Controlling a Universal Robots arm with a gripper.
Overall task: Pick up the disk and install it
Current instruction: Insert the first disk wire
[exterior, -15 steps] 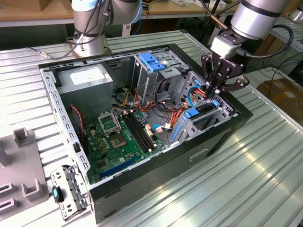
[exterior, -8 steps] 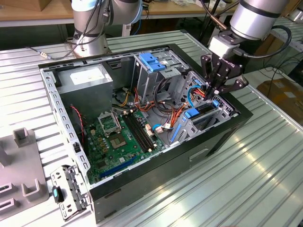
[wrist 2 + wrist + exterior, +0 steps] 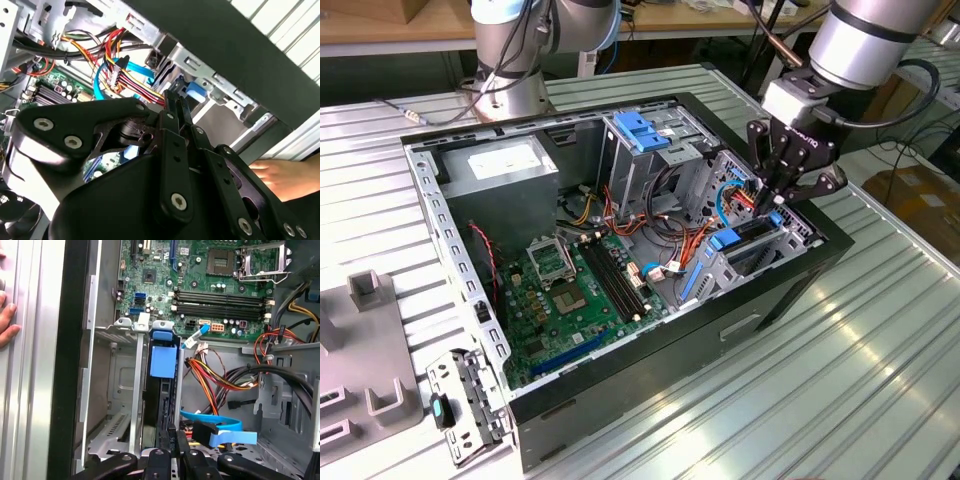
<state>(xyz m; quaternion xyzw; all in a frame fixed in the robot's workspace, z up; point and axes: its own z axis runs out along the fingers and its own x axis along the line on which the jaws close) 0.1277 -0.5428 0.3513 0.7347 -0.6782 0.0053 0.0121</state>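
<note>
Black gripper (image 3: pixel 782 192), jaws pinched narrow, grips power-cable plug at blue-railed silver disk (image 3: pixel 163 361), seated edgewise in drive bay at open black computer case (image 3: pixel 620 365) corner; person's hand (image 3: pixel 7 315) steadies case.

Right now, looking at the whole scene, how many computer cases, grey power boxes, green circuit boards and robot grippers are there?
Computer case: 1
Grey power box: 1
Green circuit board: 1
Gripper: 1
Total: 4
</note>
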